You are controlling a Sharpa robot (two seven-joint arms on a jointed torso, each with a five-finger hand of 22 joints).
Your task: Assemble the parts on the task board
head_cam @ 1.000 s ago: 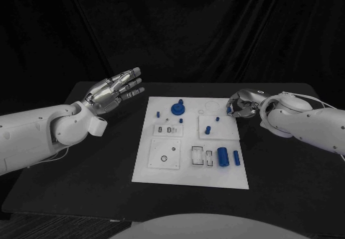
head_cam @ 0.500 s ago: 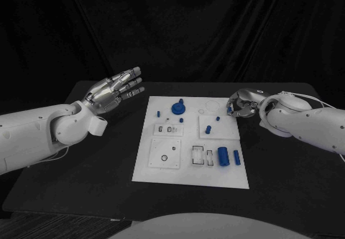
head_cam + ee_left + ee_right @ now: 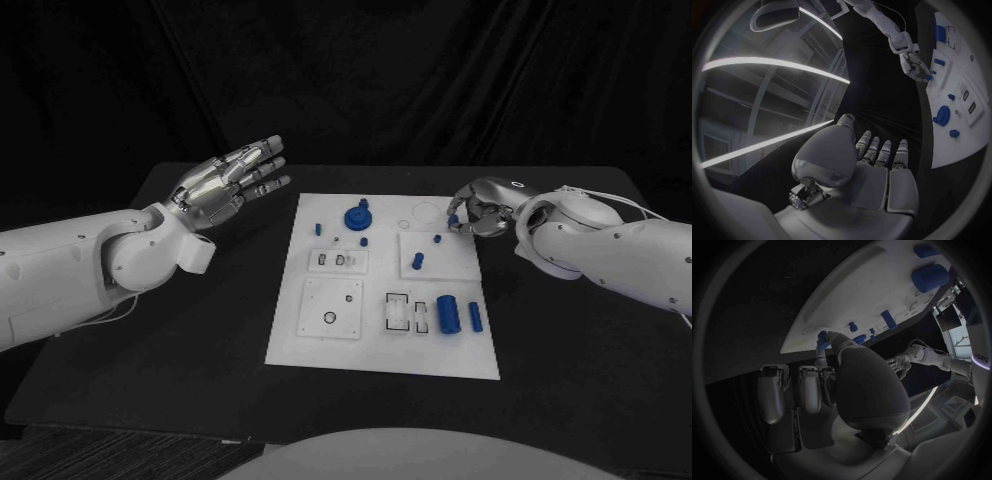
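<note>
The white task board (image 3: 378, 345) lies in the middle of the black table. On it are a round blue knobbed part (image 3: 355, 217), a short blue peg (image 3: 417, 261), a blue cylinder (image 3: 449, 313) and a blue bar (image 3: 475, 316). My right hand (image 3: 483, 212) hovers at the board's far right corner with its fingers curled in. It pinches a small blue part (image 3: 822, 336) at its fingertips, just inside the board's edge (image 3: 848, 300). My left hand (image 3: 228, 182) is raised to the left of the board, its fingers spread and holding nothing.
The board has white inset plates (image 3: 330, 308) with slots and holes, and a ring outline (image 3: 424, 212) near its far edge. Black table (image 3: 159, 350) surrounds the board on all sides, with dark cloth behind it.
My right hand has edged slightly left toward the board's far corner, still pinching the small blue part. The left hand has not moved.
</note>
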